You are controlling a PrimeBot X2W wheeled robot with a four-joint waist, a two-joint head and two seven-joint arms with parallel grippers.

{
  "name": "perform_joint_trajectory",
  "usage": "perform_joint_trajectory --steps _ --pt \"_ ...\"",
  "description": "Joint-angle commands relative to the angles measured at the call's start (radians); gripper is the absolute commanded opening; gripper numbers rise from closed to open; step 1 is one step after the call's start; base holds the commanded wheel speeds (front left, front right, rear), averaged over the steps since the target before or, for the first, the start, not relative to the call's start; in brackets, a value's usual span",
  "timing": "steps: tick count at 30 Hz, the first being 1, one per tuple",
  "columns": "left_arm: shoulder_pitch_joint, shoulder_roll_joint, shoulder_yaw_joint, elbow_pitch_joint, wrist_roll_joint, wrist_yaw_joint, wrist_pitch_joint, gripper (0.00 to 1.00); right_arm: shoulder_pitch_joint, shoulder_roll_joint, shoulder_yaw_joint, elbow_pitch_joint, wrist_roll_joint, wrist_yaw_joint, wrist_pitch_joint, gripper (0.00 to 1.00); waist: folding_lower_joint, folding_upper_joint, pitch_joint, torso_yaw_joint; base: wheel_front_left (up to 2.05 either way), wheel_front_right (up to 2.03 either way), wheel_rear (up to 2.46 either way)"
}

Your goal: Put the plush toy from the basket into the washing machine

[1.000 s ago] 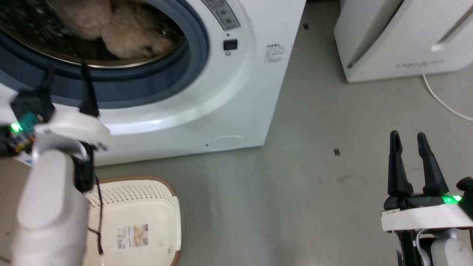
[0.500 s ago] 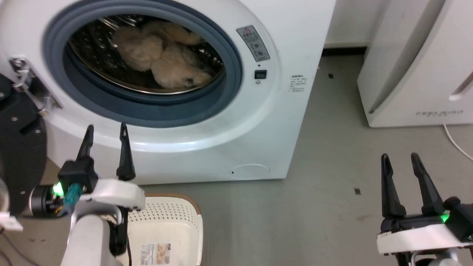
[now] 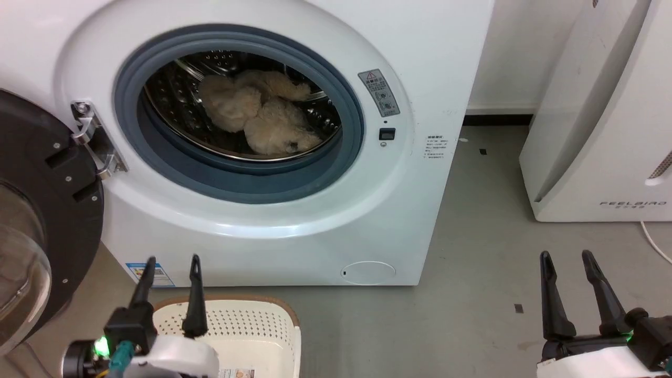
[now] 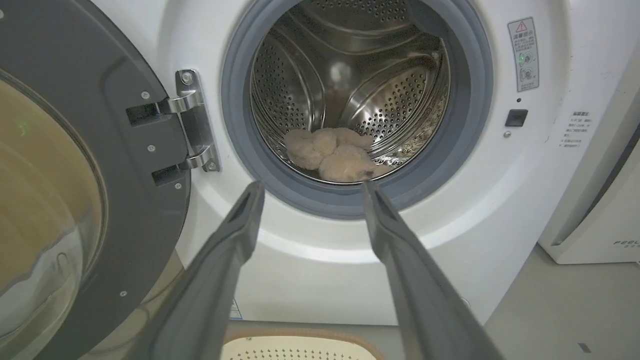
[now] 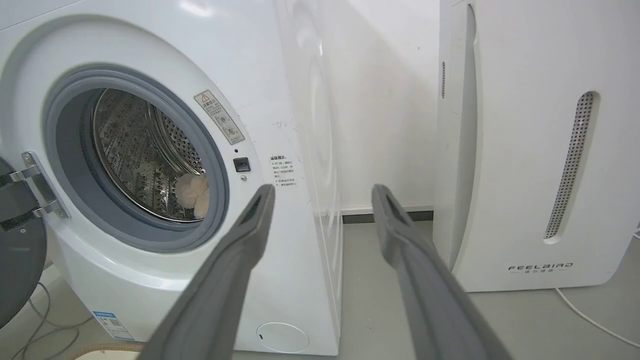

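Drawn back from the washing machine [image 3: 420, 63], the left gripper [image 3: 172, 259] hangs above the basket [image 3: 252, 325], jaws released. The right gripper [image 3: 566, 254] also has its jaws released, and the plush toy [image 3: 257, 113] lies inside the machine.

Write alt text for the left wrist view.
A cream plush toy lies at the bottom of the steel drum of the white washing machine. The black-framed door stands open at left, and the left hand, open and empty, points at the porthole above the basket.
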Motion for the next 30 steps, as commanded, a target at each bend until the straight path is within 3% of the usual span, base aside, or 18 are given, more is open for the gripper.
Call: perform_joint_trajectory --steps 1,12,13,30 --pt "0.014 -0.002 0.000 -0.005 0.006 -0.005 -0.004 1.00 0.013 0.000 -0.001 0.003 -0.009 -0.001 -0.005 1.00 0.0002 0.0000 -0.003 0.002 0.00 0.00 0.00" --pt "0.056 -0.022 -0.005 0.010 0.011 -0.012 -0.004 1.00 0.039 0.000 -0.005 0.022 -0.009 -0.001 -0.005 1.00 0.0002 0.0000 -0.020 0.020 0.00 0.00 0.00" --pt "0.048 -0.019 -0.005 0.010 0.010 -0.007 0.000 0.00 0.028 0.000 -0.005 0.018 -0.002 0.000 0.000 0.00 0.0002 0.0000 -0.021 0.020 0.00 0.00 0.00" --pt "0.048 -0.021 -0.011 -0.011 0.019 -0.008 0.031 0.00 0.020 0.000 0.003 0.015 -0.023 0.000 0.030 0.00 0.0002 0.0000 -0.020 0.018 0.00 0.00 0.00"
